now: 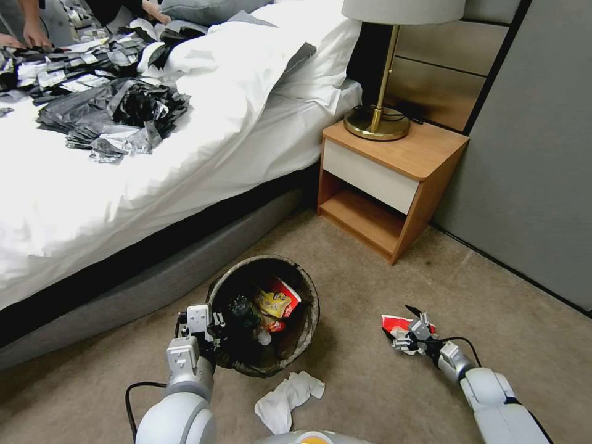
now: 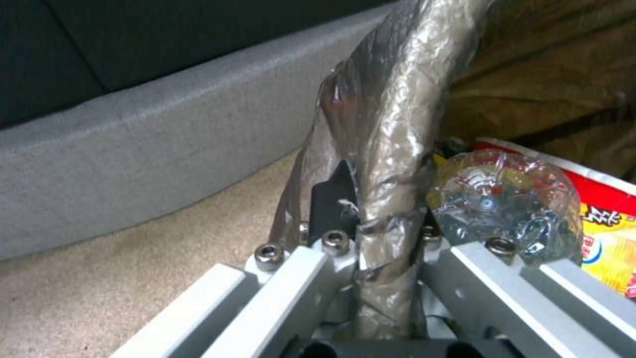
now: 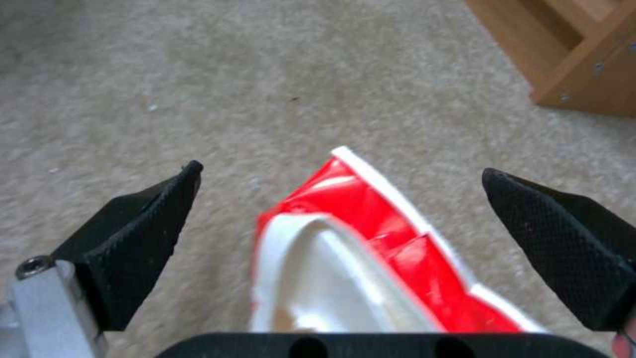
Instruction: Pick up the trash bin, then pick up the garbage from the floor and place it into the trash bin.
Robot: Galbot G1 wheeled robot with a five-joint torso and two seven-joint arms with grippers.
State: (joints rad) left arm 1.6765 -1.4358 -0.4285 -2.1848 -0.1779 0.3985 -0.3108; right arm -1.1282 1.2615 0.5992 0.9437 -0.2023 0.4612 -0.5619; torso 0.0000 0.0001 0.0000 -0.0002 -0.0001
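The trash bin point(image 1: 305, 333), round and lined with a dark bag, is beside the bed. My left gripper point(image 1: 213, 325) is shut on its near-left rim. In the left wrist view the bagged rim point(image 2: 391, 124) runs between my left gripper point(image 2: 377, 209) pads. Inside the bin lie a yellow-red snack wrapper point(image 1: 277, 302) point(image 2: 606, 223) and a crumpled clear bottle point(image 1: 246, 316) point(image 2: 504, 199). To the bin's right, my right gripper point(image 1: 408, 336) point(image 3: 341, 171) is open low over a red and white wrapper point(image 1: 393, 323) point(image 3: 377, 219) on the carpet, one finger on each side. A crumpled white tissue point(image 1: 288, 394) lies on the floor just in front of the bin.
The bed point(image 1: 123, 185), piled with grey-black foil bags point(image 1: 117, 111), runs along the left with its grey base point(image 2: 132, 149) close to the bin. A wooden nightstand point(image 1: 388, 179) point(image 3: 583, 49) with a brass lamp point(image 1: 379, 117) stands behind. A grey wall point(image 1: 530, 154) closes the right. Open carpet lies between.
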